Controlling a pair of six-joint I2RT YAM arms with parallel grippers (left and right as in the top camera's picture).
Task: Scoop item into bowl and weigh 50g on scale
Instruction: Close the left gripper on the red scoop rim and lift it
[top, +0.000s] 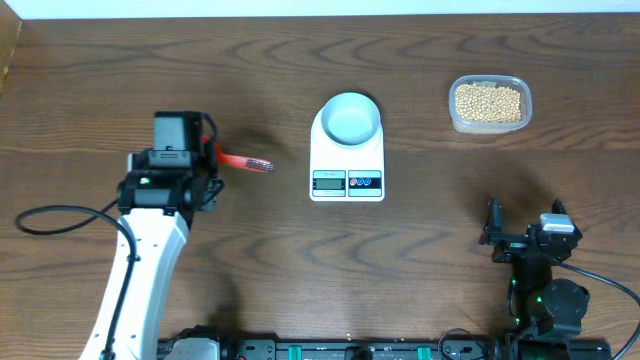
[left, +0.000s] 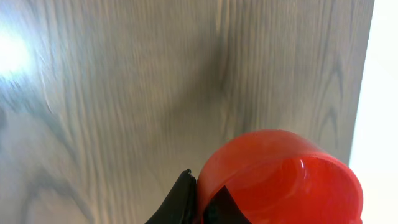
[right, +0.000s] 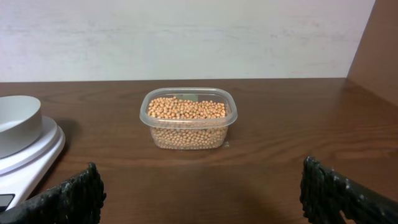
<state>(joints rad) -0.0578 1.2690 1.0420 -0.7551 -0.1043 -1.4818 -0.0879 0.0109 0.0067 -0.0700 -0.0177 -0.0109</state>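
Left pincer (top: 212, 155) tight on red scoop (left: 280, 180); right pincer (right: 202, 190) wide apart; scale (top: 345, 158) display unreadable.

The left arm (top: 145, 260) reaches up from the near edge, its white forearm slanting forward. The wrist is bent over, so the left tool (top: 203, 152) points down at the desk (left: 124, 93). Its jaws are clamped on a red scoop (left: 280, 180). In the wrist view one black finger (left: 181, 200) presses right against the scoop's side, and from overhead the scoop pokes out to the arm's right. On the other side, the right arm (top: 545, 295) sits folded low and compact by the front edge. The right tool (right: 202, 199) faces forward well above the desk, jaws spread wide, with nothing held between its two black fingers (right: 68, 199).
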